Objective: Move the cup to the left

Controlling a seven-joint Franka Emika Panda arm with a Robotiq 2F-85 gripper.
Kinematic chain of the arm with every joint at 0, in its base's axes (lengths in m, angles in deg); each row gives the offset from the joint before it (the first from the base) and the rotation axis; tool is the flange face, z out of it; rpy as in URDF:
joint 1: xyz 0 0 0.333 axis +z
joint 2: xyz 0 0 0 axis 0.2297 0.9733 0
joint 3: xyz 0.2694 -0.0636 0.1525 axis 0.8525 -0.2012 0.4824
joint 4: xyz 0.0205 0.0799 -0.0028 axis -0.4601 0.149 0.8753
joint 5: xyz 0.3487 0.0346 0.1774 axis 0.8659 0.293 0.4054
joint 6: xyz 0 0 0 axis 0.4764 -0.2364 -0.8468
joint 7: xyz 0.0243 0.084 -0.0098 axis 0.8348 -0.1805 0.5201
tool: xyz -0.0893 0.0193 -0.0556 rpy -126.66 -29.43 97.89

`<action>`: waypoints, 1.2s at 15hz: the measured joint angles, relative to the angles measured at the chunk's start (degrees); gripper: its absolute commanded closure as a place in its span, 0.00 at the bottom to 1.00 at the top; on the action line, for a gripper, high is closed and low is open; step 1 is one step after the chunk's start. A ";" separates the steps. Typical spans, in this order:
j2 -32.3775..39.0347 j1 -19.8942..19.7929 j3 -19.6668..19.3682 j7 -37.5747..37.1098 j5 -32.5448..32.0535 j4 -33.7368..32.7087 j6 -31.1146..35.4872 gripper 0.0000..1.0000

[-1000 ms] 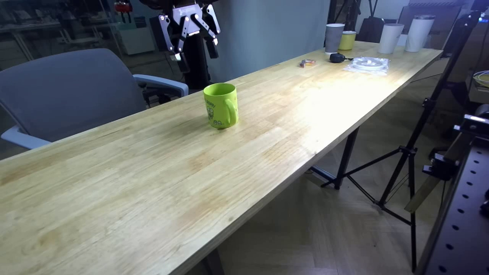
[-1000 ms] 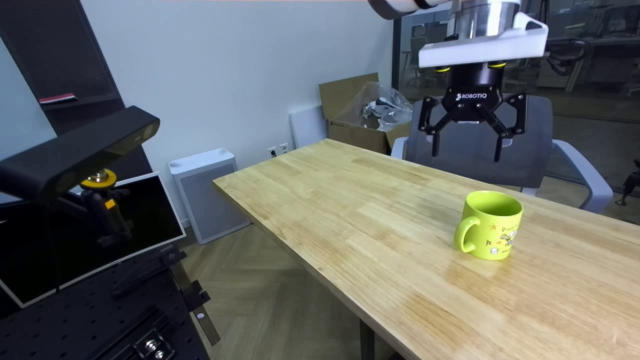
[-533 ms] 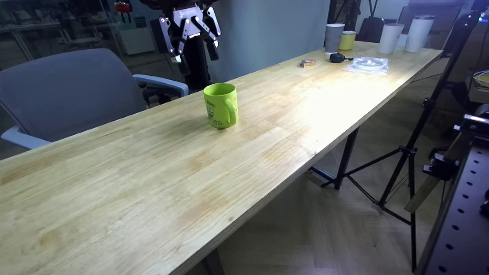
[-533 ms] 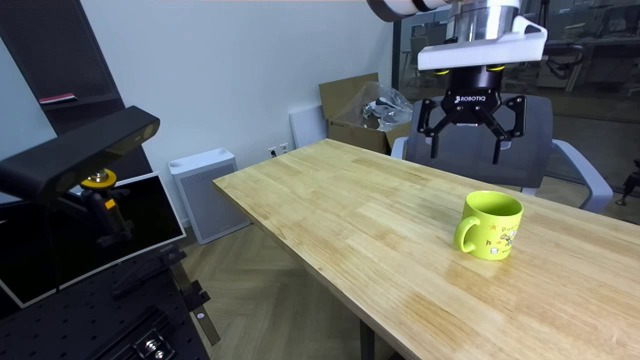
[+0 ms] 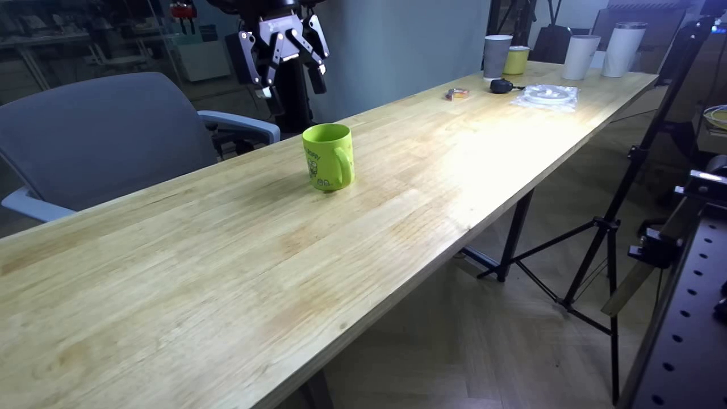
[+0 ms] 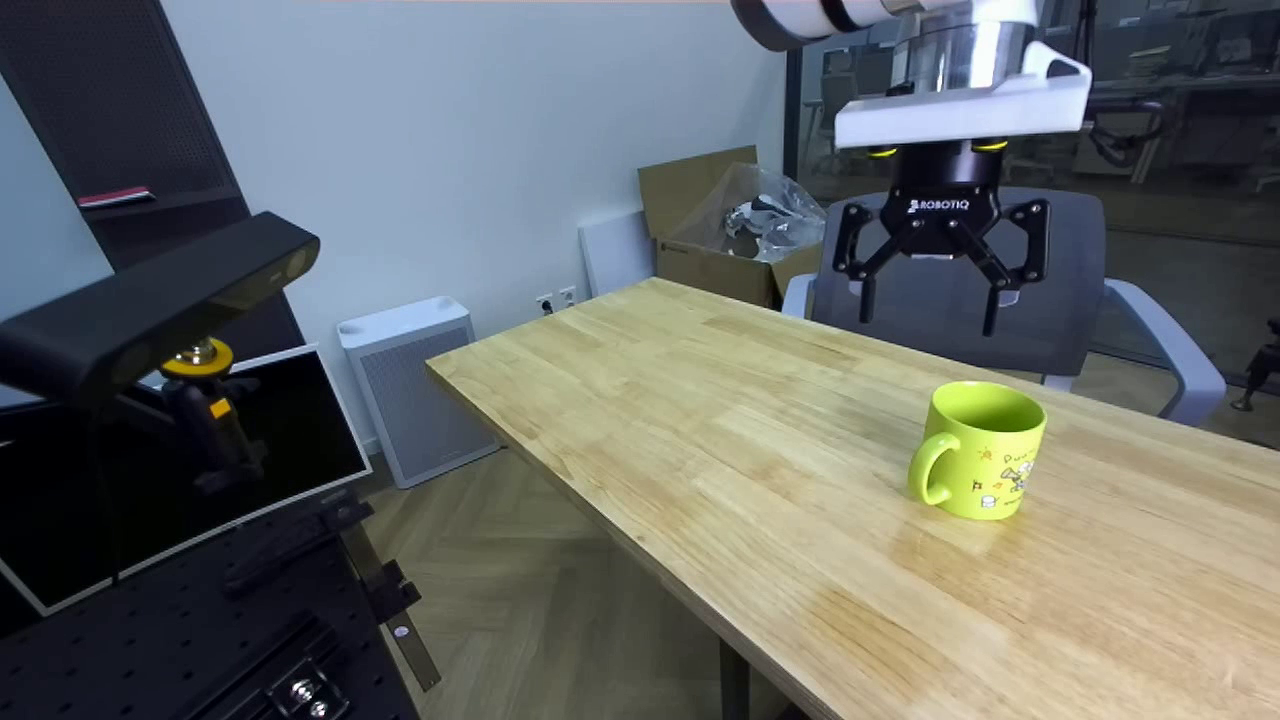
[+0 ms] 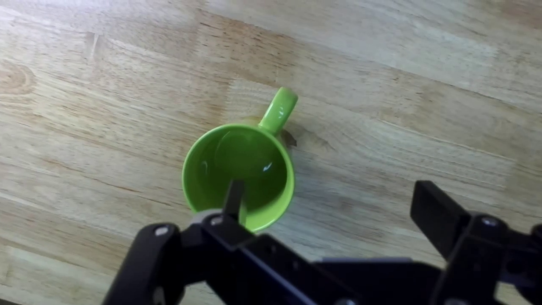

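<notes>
The lime-green cup (image 5: 328, 162) stands upright on the wooden table, near the edge on the chair's side. It also shows in an exterior view (image 6: 985, 465) with its handle toward the long table edge facing that camera. My gripper (image 6: 928, 318) is open and empty, above table height and higher than the cup; it also shows in an exterior view (image 5: 298, 94). In the wrist view the cup (image 7: 241, 152) lies left of centre below the gripper (image 7: 330, 186). The left finger overlaps the cup's opening there and hides part of its rim; the right finger is over bare wood.
A grey office chair (image 5: 102, 136) stands against the table (image 5: 238, 250). At the table's far end are a grey cup (image 5: 497, 57), a pale yellow cup (image 5: 516, 60), white containers (image 5: 581, 57), a black object (image 5: 501, 86) and a plastic-wrapped item (image 5: 548, 95).
My gripper has sunk slightly in an exterior view. It stays open. The cup has not moved.
</notes>
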 measured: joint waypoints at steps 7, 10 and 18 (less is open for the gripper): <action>4.22 -0.58 0.29 0.43 0.57 0.06 2.60 0.00; 5.56 -0.70 0.37 0.90 0.24 0.90 6.94 0.00; 6.13 -0.90 0.81 3.53 0.11 5.91 17.50 0.40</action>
